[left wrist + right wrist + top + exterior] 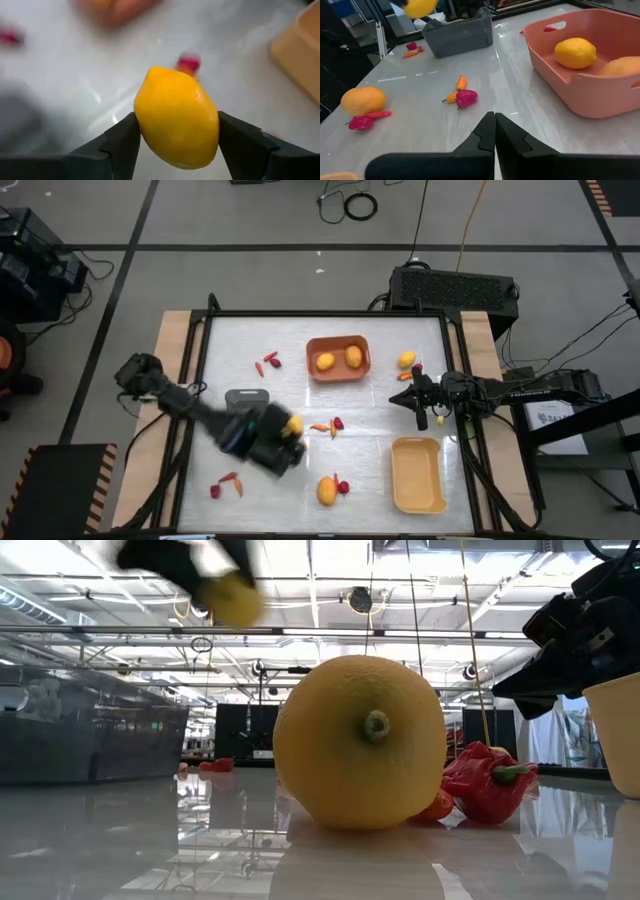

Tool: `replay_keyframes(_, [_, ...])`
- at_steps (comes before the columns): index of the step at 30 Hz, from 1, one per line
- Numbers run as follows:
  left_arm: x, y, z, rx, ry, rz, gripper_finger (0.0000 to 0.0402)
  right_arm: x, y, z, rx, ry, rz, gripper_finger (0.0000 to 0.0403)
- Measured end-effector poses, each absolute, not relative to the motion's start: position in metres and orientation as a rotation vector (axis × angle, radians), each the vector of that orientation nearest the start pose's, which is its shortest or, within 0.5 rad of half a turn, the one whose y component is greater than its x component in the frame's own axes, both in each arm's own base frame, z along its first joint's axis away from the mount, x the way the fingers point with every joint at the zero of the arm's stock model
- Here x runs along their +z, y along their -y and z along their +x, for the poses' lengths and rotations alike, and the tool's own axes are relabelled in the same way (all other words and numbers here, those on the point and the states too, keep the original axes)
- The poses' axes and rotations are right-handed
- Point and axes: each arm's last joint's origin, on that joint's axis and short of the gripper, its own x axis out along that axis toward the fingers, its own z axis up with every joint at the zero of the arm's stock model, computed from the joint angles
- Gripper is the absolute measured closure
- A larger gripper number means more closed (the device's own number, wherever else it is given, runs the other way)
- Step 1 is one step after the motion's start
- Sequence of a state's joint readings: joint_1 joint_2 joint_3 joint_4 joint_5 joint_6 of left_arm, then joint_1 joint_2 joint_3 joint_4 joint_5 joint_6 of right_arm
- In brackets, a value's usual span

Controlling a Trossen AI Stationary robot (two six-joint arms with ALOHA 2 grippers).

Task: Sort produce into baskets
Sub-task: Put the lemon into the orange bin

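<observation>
My left gripper point(288, 432) is above the table's middle, shut on a yellow-orange round fruit point(177, 117), near the dark grey basket point(247, 396). My right gripper point(494, 129) is shut and empty at the table's right, between the orange basket point(338, 370) and the yellow basket point(417, 473). Two yellow fruits point(339, 359) lie in the orange basket. More fruits point(327, 490), red berries point(337, 422) and chili pieces point(320, 427) lie loose on the table. My left gripper pinches the fruit's two opposite sides point(145, 127) between its two fingers point(120, 145), around the fruit's middle. The fingers slant down from the table's left. The fruit is lifted clear of the table, and it also shows high up in the low view point(235, 600).
A yellow fruit point(407, 360) and a red piece point(417, 368) lie just beyond my right gripper. Red and orange pieces lie at the near left point(227, 483) and at the far left point(268, 362). The yellow basket holds nothing.
</observation>
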State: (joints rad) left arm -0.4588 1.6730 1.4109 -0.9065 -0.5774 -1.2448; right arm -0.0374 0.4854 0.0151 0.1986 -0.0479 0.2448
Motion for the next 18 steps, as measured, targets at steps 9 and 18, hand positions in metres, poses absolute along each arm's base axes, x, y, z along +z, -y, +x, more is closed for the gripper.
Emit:
replay_keyframes(9, [0.277,0.017,0.374,0.591,-0.659,-0.422,0.0159,0.141,0.003,0.125,-0.014,-0.292,0.212,0.0403])
replay_keyframes(18, [0.237,-0.068,0.415,0.470,-0.598,-0.398,0.0159,0.139,0.003,0.124,-0.005,-0.317,0.143,0.0403])
